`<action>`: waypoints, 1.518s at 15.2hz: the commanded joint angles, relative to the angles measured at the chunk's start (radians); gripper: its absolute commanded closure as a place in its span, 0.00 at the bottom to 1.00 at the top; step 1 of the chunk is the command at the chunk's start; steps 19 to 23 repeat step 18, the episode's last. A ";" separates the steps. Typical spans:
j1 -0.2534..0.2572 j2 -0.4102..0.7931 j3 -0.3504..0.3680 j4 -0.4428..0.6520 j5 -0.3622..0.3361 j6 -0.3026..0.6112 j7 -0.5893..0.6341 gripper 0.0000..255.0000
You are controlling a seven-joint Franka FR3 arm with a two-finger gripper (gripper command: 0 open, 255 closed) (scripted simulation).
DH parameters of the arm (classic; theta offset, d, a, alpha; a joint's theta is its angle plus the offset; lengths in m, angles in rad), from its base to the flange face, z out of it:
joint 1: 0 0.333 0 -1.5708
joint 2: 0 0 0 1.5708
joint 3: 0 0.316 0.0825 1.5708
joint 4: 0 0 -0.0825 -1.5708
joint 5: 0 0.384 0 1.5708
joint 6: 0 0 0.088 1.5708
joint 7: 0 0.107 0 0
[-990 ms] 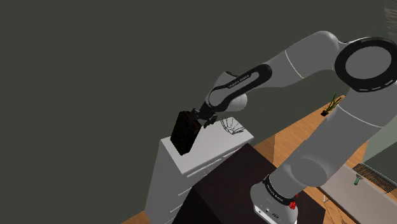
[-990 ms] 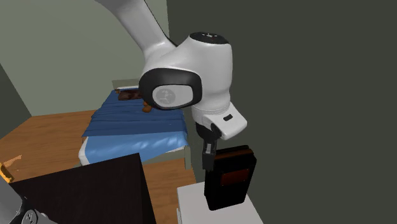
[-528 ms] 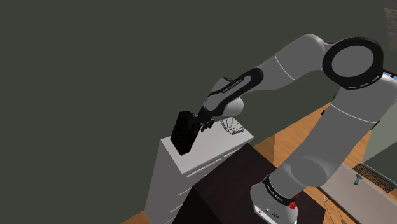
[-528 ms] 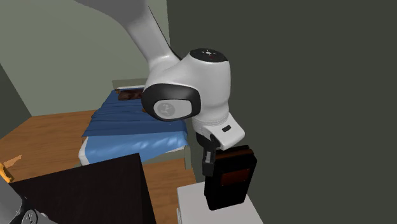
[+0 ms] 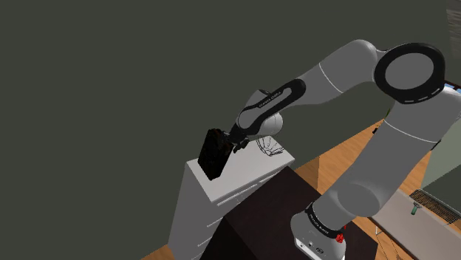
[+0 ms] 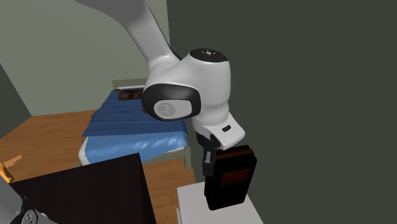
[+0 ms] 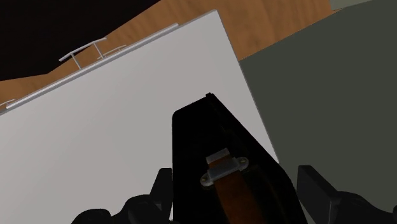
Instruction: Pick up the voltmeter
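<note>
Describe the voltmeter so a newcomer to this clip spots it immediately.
Find the white dresser against the dark grey wall. On top stands the voltmeter, a tall black box with a brown panel, at the gripper; the object beside it is a dark, open wire frame.

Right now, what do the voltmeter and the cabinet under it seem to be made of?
Voltmeter: black casing with a dull, even finish, possibly plastic. A brown strip down its face carries a grey clip that looks metallic. Cabinet: drawn plain white with a flat matte top, no grain or sheen, so its material stays open.
</note>
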 commanded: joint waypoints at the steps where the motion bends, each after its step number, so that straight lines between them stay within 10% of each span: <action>1: -0.001 0.003 0.000 0.000 0.001 0.000 -0.003 1.00; 23: -0.002 -0.215 -0.024 0.005 -0.103 -0.221 0.101 1.00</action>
